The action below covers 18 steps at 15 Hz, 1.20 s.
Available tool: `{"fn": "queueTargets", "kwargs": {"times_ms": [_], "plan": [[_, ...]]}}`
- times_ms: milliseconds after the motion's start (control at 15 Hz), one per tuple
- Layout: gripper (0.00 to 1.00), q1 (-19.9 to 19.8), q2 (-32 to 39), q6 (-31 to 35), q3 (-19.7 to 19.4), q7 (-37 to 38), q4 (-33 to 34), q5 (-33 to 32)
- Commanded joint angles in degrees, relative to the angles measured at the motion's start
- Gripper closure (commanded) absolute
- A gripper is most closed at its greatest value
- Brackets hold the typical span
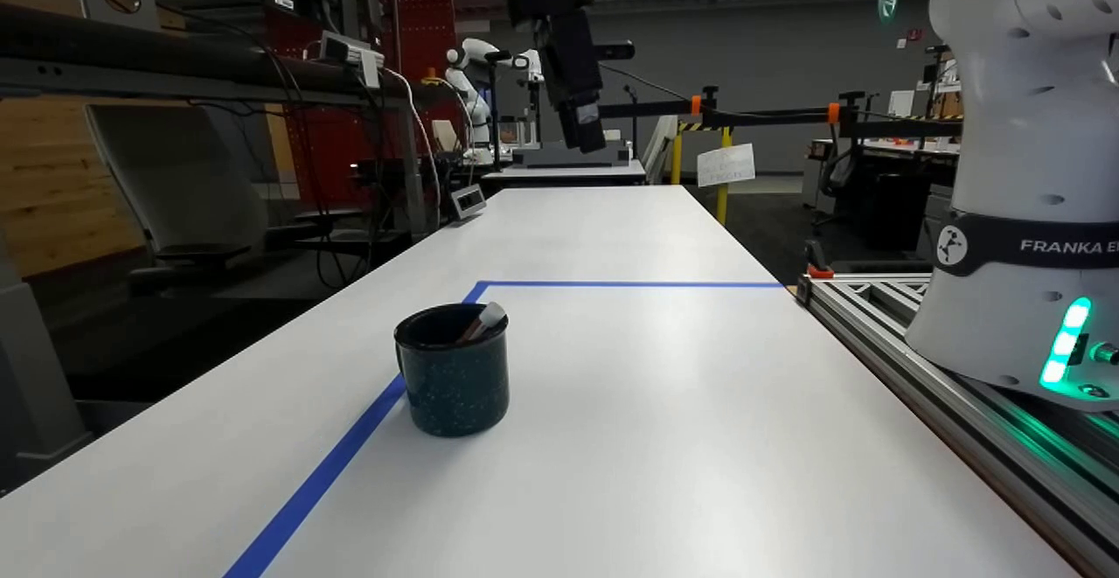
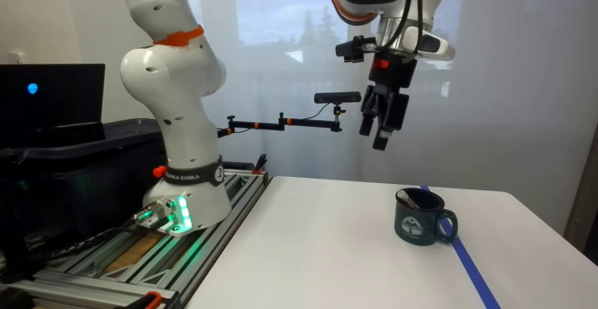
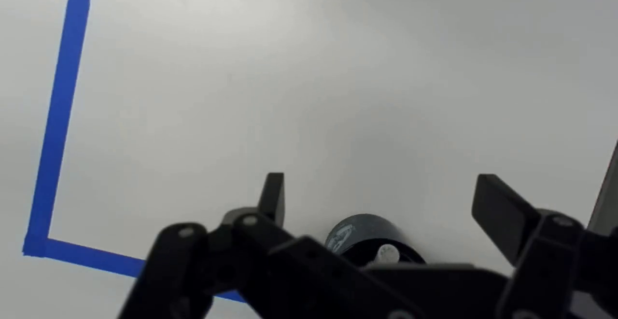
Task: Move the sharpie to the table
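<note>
The sharpie leans inside the dark blue-green cup (image 1: 455, 394) with its pale end at the rim. It shows in both exterior views, with a reddish-brown part below the pale end (image 1: 483, 322) (image 2: 408, 199). Its lower part is hidden in the cup. The cup stands upright on the white table (image 1: 612, 228), also seen in the other views (image 2: 420, 229) (image 3: 367, 227). My gripper (image 2: 373, 135) is open and empty, well above the table and the cup. In the wrist view the fingers (image 3: 380, 184) are wide apart, and the gripper body covers part of the cup and sharpie.
Blue tape (image 1: 350, 442) runs along the table beside the cup, whose handle (image 2: 449, 227) lies over it. The white robot base (image 2: 191, 201) stands on a metal rail (image 1: 909, 386) at the table's edge. A camera on a black bar (image 2: 337, 97) stands beyond the table.
</note>
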Motion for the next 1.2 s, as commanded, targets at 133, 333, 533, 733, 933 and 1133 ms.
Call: {"fn": "queueTargets", "kwargs": {"times_ms": [133,333,533,733,933,1133], "plan": [[0.0,-0.3,11.9,0.9,0.1,-2.5,8.5,3.3],[0.0,-0.6,11.1,1.4,0.6,-1.5,7.0,2.0],[0.0,-0.6,12.7,1.5,0.7,-0.8,8.4,2.1],[0.0,-0.3,14.9,0.5,1.1,-1.2,10.9,1.9],[0.0,-0.3,17.6,0.0,1.5,-1.6,13.8,1.7],[0.0,-0.3,20.7,-1.0,2.1,-2.5,17.1,2.4]]}}
